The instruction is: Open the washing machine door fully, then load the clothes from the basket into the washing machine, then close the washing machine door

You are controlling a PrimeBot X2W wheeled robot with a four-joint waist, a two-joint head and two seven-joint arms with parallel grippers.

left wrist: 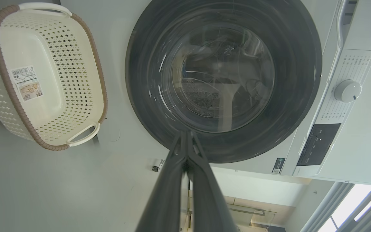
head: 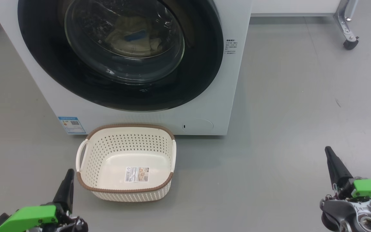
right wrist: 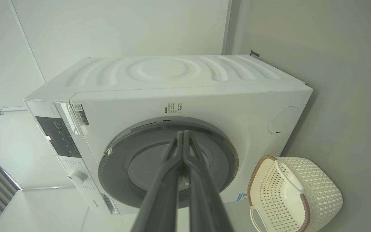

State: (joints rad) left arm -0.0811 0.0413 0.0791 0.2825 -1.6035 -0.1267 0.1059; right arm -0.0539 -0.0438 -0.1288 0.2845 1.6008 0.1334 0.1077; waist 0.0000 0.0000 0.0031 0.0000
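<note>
Washing machine (head: 233, 80), blue label sticker (head: 71, 125)

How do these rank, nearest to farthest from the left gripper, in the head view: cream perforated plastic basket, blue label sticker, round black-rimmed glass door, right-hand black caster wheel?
1. Basket, beside the left gripper.
2. Blue label sticker, low on the washer.
3. Door, higher.
4. Caster wheel, far upper right.
</note>
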